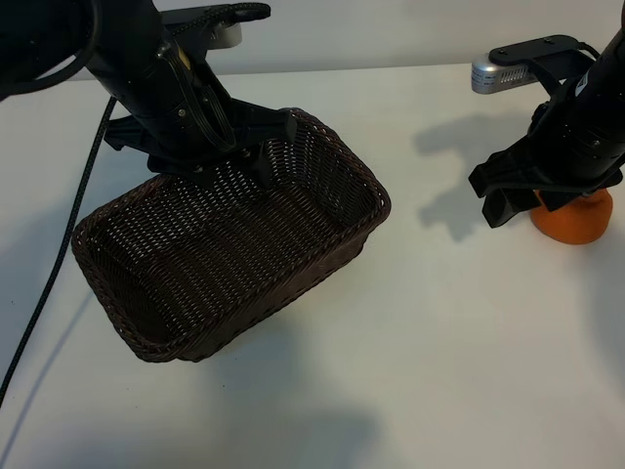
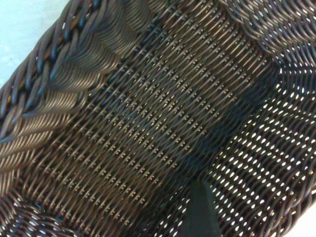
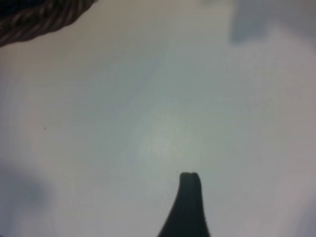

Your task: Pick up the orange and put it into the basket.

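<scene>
The orange [image 1: 578,220] sits on the white table at the far right, its upper part hidden behind my right gripper [image 1: 524,207]. That gripper hangs just above and to the left of the fruit, open, with nothing between its fingers. In the right wrist view only one dark fingertip [image 3: 189,197] shows over bare table, and the orange is out of sight. The dark-brown wicker basket [image 1: 337,249] lies left of centre. My left gripper [image 1: 273,149] stands open at its far rim. One finger [image 2: 200,212] reaches over the woven inside [image 2: 148,113].
A black cable [image 1: 59,264] runs down the table's left side beside the basket. A grey camera is fixed to my right arm, above the gripper. Bare white table [image 1: 459,352] stretches between the basket and the orange and along the front.
</scene>
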You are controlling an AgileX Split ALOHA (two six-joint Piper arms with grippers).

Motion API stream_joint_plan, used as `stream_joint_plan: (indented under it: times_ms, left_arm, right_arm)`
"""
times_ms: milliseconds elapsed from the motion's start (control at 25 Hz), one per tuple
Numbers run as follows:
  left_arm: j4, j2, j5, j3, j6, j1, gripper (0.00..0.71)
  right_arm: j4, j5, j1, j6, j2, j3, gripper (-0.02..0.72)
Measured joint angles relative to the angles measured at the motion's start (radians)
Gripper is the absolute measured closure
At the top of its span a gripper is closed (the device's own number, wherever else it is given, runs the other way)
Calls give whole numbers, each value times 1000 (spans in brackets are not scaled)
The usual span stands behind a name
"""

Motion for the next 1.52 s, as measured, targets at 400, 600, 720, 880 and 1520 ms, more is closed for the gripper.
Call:
stream_joint_plan:
  times_ms: [400, 600, 720, 880, 1520]
  left_arm:
    - [0, 0, -1, 0, 0, 0, 145]
    - [0, 0, -1, 0, 0, 0, 145]
    - [0, 0, -1, 0, 0, 0, 145]
    - [0, 0, -1, 0, 0, 0, 145]
    - [-5, 0, -94, 0, -31, 0, 145]
  right_arm:
    - [0, 0, 0, 0, 0, 0, 107]
    - [0, 0, 0, 0, 0, 0, 107]
    - [0, 0, 0, 0, 0, 0, 107]
    - [0, -1, 0, 0, 0, 0, 107]
    - [0, -10, 0, 0, 0, 0, 108]
